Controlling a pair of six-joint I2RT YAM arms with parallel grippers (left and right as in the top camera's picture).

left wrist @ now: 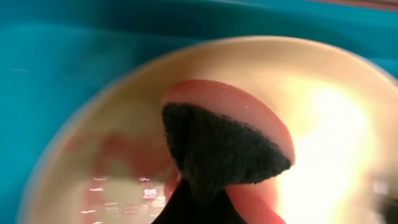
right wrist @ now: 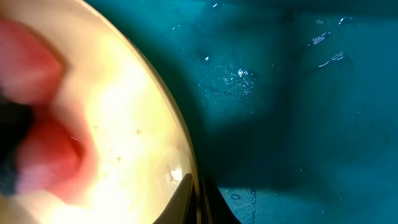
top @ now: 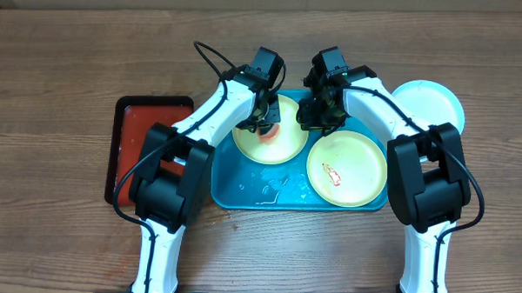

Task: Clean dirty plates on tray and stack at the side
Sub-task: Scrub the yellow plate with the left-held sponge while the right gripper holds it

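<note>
Between the left fingers (left wrist: 189,208) a pink sponge (left wrist: 230,130) is being clenched, its pink side pressing on the yellow-green plate (left wrist: 336,124) beneath. The right fingers (right wrist: 200,202) are pinching that plate's rim. Below both, the turquoise tray (right wrist: 298,124) is carrying a second smeared plate (top: 347,167); beyond the right fingers, a light blue plate (top: 432,102) is resting on the table (top: 72,62).

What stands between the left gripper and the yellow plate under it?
Only the pink sponge that the left gripper holds, pressed on the plate. Nothing else visible is in the way; the right gripper is at that plate's rim.
</note>
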